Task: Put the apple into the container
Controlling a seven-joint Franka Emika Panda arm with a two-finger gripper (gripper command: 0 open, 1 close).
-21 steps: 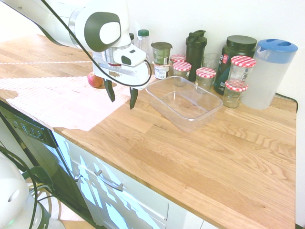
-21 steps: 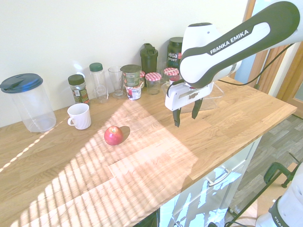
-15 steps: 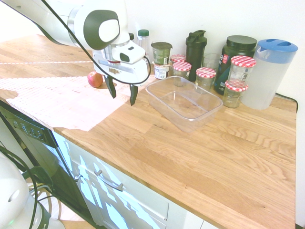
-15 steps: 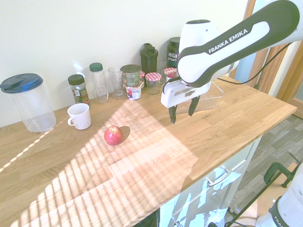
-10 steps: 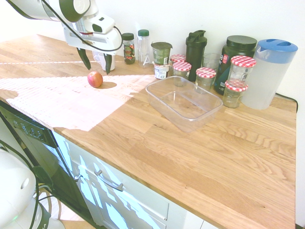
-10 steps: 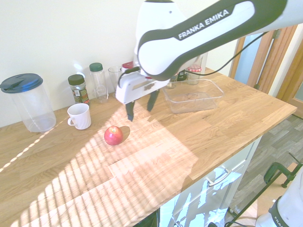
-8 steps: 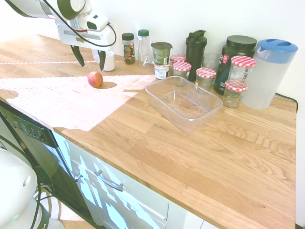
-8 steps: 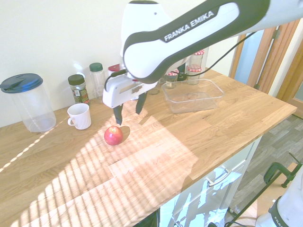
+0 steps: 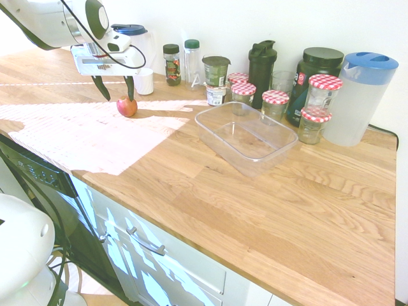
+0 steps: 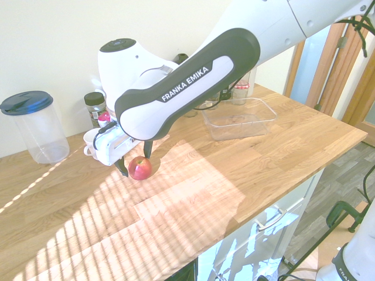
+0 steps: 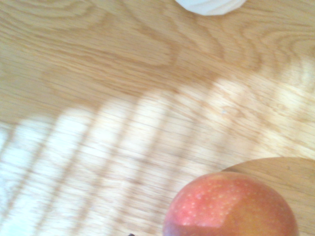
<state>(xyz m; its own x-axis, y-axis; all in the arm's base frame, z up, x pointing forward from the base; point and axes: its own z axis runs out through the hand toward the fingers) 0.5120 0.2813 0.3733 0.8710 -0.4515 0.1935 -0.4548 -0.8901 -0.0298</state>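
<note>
Two-finger gripper [image 9: 115, 93] spread apart, holding nothing. Small round red apple [image 9: 127, 106] sits on the wooden countertop [image 9: 210, 185], just below and between the fingertips. Clear rectangular plastic container [image 9: 246, 137] well off sideways.

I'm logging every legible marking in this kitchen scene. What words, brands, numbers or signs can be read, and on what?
"FRANKA EMIKA": on the robot arm in the second exterior view.
Red label on the dark tub: too small to read.
Labels on the spice jar and small pot: blurred, unreadable.
Apple and container: no text.
</note>
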